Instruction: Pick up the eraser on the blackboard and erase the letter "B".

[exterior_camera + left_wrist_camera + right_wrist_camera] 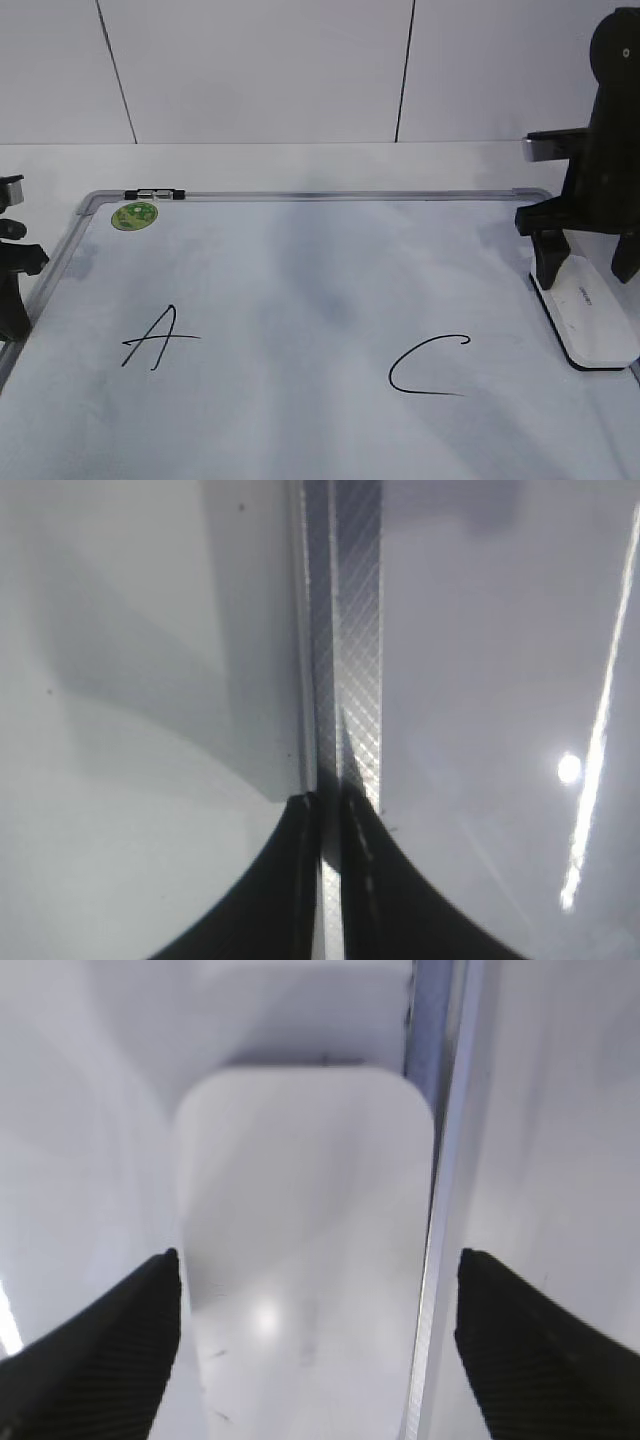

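The blackboard (300, 260) is a white board with a grey frame, lying flat. It carries a black "A" (155, 338) and a black "C" (425, 365). No letter "B" shows; only a faint grey smear lies between them. The white eraser (590, 320) lies flat at the board's right edge, beside the frame. My right gripper (587, 268) is open, with one finger on each side of the eraser's far end. In the right wrist view the eraser (300, 1240) lies between the open fingers (318, 1260). My left gripper (12, 300) is shut and empty over the board's left frame (355, 630).
A round green sticker (135, 214) sits in the board's far left corner. A small black and silver clip (155, 193) sits on the far frame. A white tabletop and a white panelled wall lie behind the board.
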You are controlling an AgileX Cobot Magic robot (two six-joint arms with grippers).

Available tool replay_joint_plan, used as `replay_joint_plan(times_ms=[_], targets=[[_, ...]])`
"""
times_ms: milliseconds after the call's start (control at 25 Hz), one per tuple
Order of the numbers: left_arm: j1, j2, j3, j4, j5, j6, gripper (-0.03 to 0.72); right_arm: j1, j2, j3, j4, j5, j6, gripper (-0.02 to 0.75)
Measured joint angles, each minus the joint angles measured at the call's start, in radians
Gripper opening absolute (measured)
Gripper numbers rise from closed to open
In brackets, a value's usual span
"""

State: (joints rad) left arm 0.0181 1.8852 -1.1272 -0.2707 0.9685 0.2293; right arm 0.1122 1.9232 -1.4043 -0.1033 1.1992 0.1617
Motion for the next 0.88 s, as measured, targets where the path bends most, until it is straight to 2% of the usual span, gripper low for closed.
replay_joint_plan(times_ms=[240,680,880], targets=[[0.000,0.000,0.000,-0.002,0.000,0.000,0.013,0.000,0.000,-0.085,0.038,0.011,0.002,0.586],[0.000,0.000,0.000,-0.009,0.000,0.002,0.016,0.000,0.000,-0.129,0.075,0.015,-0.002,0.573],[0.000,0.000,0.000,-0.012,0.000,0.013,0.065,0.000,0.001,-0.129,0.083,0.016,-0.002,0.549]])
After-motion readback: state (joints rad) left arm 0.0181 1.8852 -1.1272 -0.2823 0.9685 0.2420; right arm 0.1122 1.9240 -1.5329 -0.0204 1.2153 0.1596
